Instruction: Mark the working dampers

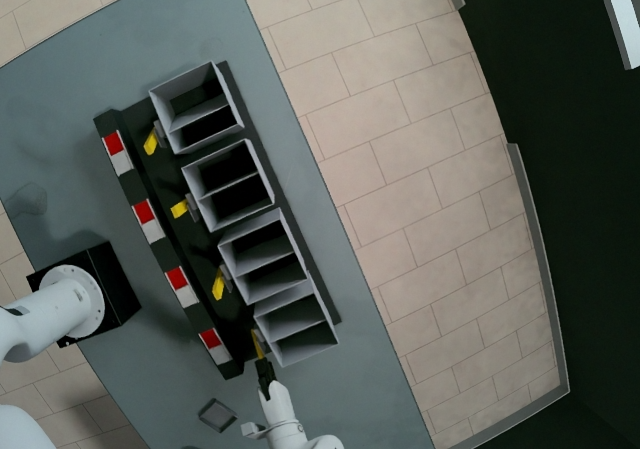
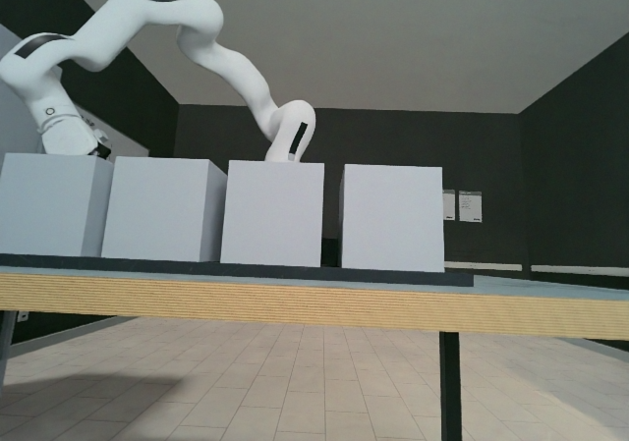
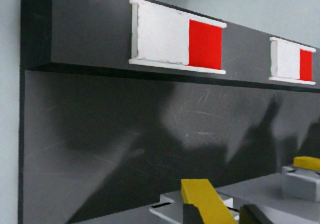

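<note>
Four grey open duct dampers stand in a row on a dark base plate (image 1: 199,258) (image 3: 100,149). Each has a yellow lever on its side. The nearest damper (image 1: 289,304) has its yellow lever (image 1: 256,342) (image 3: 197,194) between the fingers of my gripper (image 1: 261,362) (image 3: 220,218), which is shut on it. The sliders on the raised rail all show red beside a white cover. The nearest slider (image 1: 215,348) (image 3: 175,39) is across from the held lever, and another slider (image 1: 182,288) (image 3: 292,59) is beside it. In the exterior view the damper backs (image 2: 271,213) hide the gripper.
The other yellow levers (image 1: 218,284) (image 1: 179,208) (image 1: 150,141) point toward the rail. The black robot base (image 1: 108,284) stands beside the rail. A small grey square (image 1: 217,414) lies on the table near my wrist. The table's edge (image 2: 305,304) is close behind the dampers.
</note>
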Robot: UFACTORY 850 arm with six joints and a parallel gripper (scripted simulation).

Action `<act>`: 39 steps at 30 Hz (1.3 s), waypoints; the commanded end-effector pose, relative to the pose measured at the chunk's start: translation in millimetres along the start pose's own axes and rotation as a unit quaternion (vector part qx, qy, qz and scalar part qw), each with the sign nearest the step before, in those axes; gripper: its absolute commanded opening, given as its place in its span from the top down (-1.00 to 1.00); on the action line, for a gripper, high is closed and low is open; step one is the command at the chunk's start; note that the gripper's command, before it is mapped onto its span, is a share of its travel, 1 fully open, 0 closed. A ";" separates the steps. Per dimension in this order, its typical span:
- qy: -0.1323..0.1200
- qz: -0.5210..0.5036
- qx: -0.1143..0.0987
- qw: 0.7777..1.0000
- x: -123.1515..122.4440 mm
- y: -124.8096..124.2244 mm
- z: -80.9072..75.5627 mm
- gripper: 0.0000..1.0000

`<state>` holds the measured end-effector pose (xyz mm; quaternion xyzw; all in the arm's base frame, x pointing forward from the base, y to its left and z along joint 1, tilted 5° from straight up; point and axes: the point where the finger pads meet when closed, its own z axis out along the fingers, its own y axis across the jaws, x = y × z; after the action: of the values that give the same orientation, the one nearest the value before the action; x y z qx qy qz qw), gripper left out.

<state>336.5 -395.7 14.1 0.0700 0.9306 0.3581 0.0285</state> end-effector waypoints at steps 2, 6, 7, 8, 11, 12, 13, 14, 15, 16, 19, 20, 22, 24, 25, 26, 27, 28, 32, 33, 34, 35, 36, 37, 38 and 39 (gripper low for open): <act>0.000 0.000 -0.003 1.000 -0.6 -0.8 -1.0 0.62; 0.000 0.000 -0.004 1.000 -0.6 -1.0 -1.0 0.62; 0.000 0.000 -0.004 1.000 -0.6 -1.0 -1.0 0.62; 0.000 0.000 -0.004 1.000 -0.6 -1.1 -1.0 0.62; 0.000 0.000 -0.005 1.000 -0.6 -1.1 -1.0 0.62; 0.000 0.000 -0.005 1.000 -0.6 -1.1 -1.0 0.62; 0.000 0.000 -0.005 1.000 -0.6 -1.1 -1.0 0.62; 0.000 0.000 -0.005 1.000 -0.6 -1.1 -1.0 0.62; 0.000 0.000 -0.005 1.000 -0.6 -1.1 -1.0 0.62; 0.000 0.000 -0.005 1.000 -0.6 -1.1 -1.0 0.62; 0.000 0.000 -0.005 1.000 -0.6 -1.1 -1.0 0.62; 0.000 0.000 -0.005 1.000 -0.6 -1.1 -1.0 0.62; 0.000 0.000 -0.005 1.000 -0.6 -1.1 -1.0 0.62; 0.000 0.000 -0.005 1.000 -0.6 -1.1 -1.0 0.62; 0.000 0.000 -0.005 1.000 -0.6 -1.1 -1.0 0.62; 0.000 0.000 -0.005 1.000 -0.6 -1.1 -1.0 0.62; 0.000 0.000 -0.005 1.000 -0.6 -1.1 -1.0 0.62; 0.000 0.000 -0.005 1.000 -0.6 -1.1 -1.0 0.62; 0.000 0.000 -0.005 1.000 -0.6 -1.1 -1.0 0.54; 0.000 0.000 -0.005 1.000 -0.6 -1.1 -1.0 0.46; 0.000 0.000 -0.005 1.000 -0.6 -1.1 -1.0 0.46; 0.000 0.000 -0.005 1.000 -0.6 -1.1 -1.0 0.46; 0.000 0.000 -0.005 1.000 -0.6 -1.1 -1.0 0.38; 0.000 0.000 -0.005 1.000 -0.6 -1.1 -1.0 0.38; 0.000 0.000 -0.005 1.000 -0.6 -1.1 -1.0 0.38; 0.000 0.000 -0.005 1.000 -0.6 -1.1 -1.0 0.30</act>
<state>336.3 -396.3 13.1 0.0699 0.9287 0.3630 0.0287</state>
